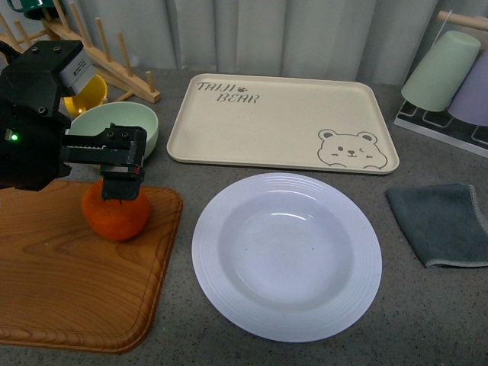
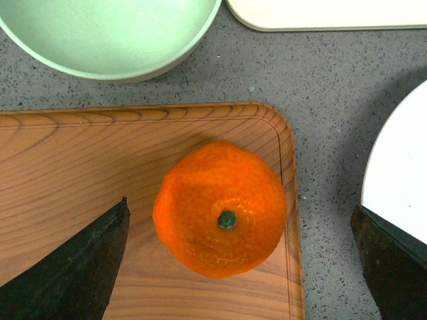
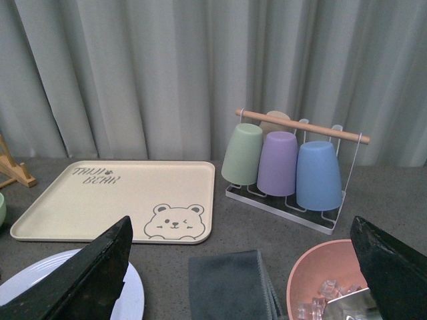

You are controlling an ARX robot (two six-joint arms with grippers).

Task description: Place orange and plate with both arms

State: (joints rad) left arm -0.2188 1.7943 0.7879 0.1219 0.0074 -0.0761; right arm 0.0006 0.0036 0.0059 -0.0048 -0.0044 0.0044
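The orange (image 1: 116, 215) sits on the right end of a wooden board (image 1: 69, 282), stem dot up. My left gripper (image 1: 120, 189) hangs just above it, open. In the left wrist view the orange (image 2: 220, 208) lies between the two black fingers (image 2: 80, 267) of the left gripper (image 2: 239, 208), touching neither. The white ribbed plate (image 1: 286, 255) lies empty on the counter to the right of the board; its edge (image 2: 400, 173) shows in the left wrist view. My right gripper (image 3: 241, 227) is open and high, with the plate ahead of it to the left, and is outside the front view.
Behind the board stand a pale green bowl (image 1: 114, 126), a yellow mug (image 1: 88, 95) and a wooden rack (image 1: 91, 53). The beige bear tray (image 1: 282, 122) lies behind the plate. At the right are a grey cloth (image 1: 446, 225), a cup rack (image 1: 450, 76) and a pink bowl (image 3: 333, 287).
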